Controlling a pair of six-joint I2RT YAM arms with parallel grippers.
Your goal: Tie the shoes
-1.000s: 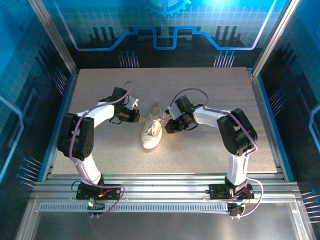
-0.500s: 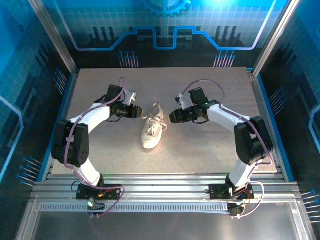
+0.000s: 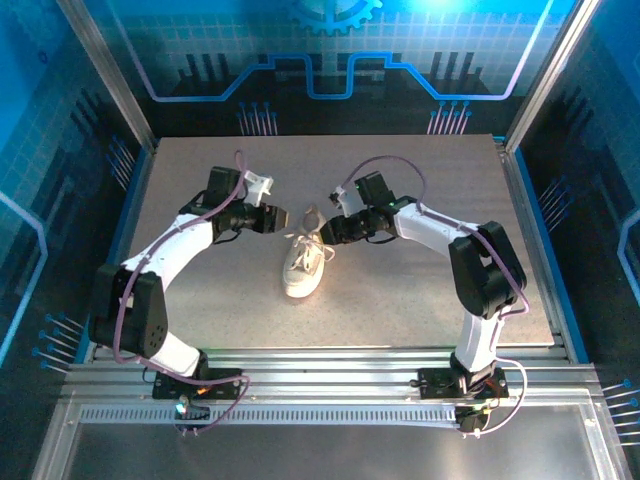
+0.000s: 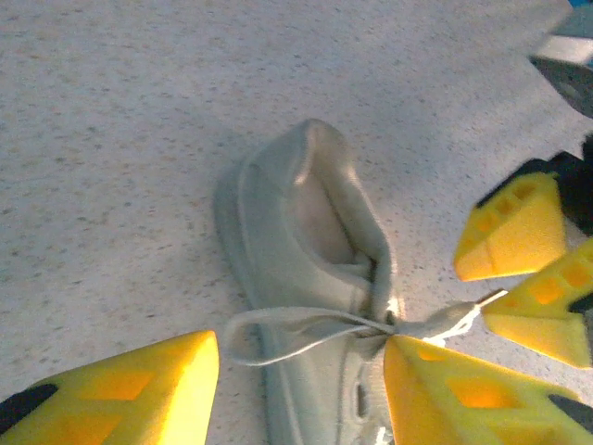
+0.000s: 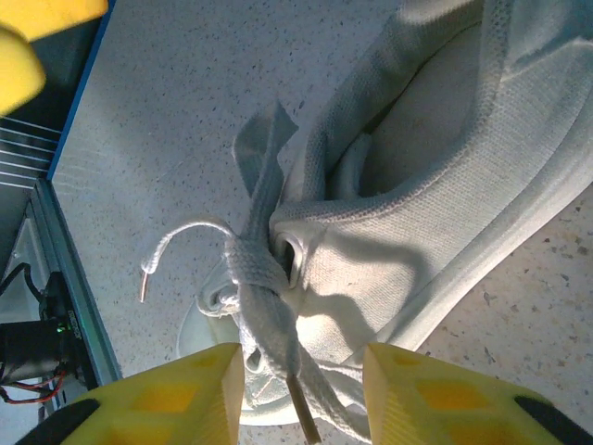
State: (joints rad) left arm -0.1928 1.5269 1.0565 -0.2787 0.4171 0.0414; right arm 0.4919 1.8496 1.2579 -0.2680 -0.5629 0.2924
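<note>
1. Your small white canvas low-top sneaker [image 3: 302,268] stands on its sole near the middle of the grey speckled tabletop [image 3: 420,290]. Its toe points toward the arm bases and its heel opening toward the far side.
2. Your left hand [image 3: 279,218] sits just beside the heel end of the shoe, on the left. Its yellow fingers [image 4: 120,389] are spread wide and released, holding nothing.
3. Your right hand [image 3: 327,229] sits just beside the heel end on the right, facing the left hand across the shoe.
4. The pale flat lace [image 5: 264,278] is crossed into a knot at the top of the tongue. One strand runs from the knot down between the right hand's fingers.
5. In the right wrist view a gap shows on each side of that strand, so the right hand is not pinching it but merely around it.
6. A flat loop of lace [image 4: 278,336] reaches out from the knot over the shoe's side.
7. A thin lace end [image 5: 176,234] curls free above the tabletop.
</note>
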